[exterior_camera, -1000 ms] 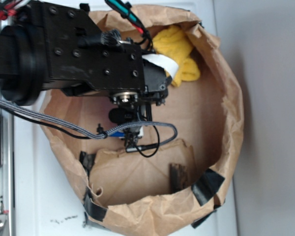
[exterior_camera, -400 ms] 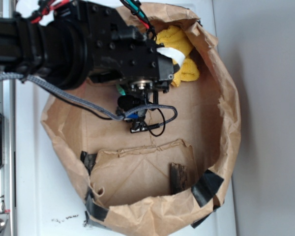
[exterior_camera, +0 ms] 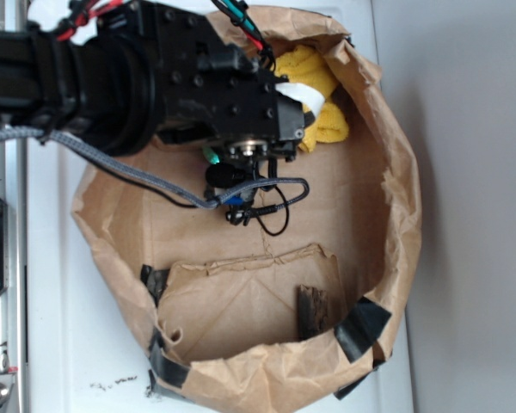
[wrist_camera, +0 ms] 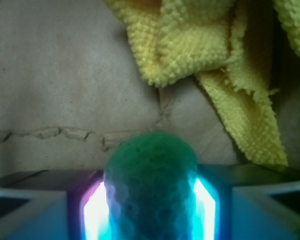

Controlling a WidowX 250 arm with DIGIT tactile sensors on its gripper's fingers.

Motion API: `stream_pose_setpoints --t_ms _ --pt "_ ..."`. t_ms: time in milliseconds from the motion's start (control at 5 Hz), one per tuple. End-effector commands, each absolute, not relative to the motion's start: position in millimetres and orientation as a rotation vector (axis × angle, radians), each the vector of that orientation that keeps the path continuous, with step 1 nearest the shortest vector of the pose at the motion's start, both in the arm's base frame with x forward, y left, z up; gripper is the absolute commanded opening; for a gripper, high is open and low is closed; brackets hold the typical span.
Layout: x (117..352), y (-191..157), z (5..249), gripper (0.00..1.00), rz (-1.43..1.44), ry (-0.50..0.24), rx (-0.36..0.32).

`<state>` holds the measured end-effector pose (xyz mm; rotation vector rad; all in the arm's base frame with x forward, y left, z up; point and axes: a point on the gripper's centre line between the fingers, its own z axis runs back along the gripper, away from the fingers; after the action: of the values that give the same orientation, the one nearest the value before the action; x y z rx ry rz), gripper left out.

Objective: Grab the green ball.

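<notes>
In the wrist view the green ball (wrist_camera: 151,180), dimpled and mint-green, sits squeezed between my two glowing pads (wrist_camera: 94,212), which press on both its sides. My gripper (wrist_camera: 151,205) is shut on the green ball. From the exterior view the black arm and wrist (exterior_camera: 241,107) cover the gripper from above. Only a sliver of green (exterior_camera: 210,156) shows under the wrist, over the floor of the paper bag.
A yellow terry cloth (wrist_camera: 200,45) (exterior_camera: 322,95) lies crumpled just beyond the ball, at the bag's far side. The brown paper bag's walls (exterior_camera: 404,189) ring the whole area, with black tape (exterior_camera: 361,323) at the near rim. A folded paper flap (exterior_camera: 258,297) lies on the bag's floor.
Over the last second the arm shifted toward the back of the bag, nearer the yellow cloth. Since 0.4 s ago the cable loop has moved slightly and my gripper's fingers have closed on the ball.
</notes>
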<state>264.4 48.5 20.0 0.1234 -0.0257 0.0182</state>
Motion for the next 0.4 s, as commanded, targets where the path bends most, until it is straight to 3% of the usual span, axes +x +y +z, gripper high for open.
stream_pose_setpoints --t_ms 0,200 --pt "234.1 20.7 101.0 0.0 -0.007 -0.17 0.035" --pt "221.0 7.9 152.1 0.0 0.015 -0.177 -0.022"
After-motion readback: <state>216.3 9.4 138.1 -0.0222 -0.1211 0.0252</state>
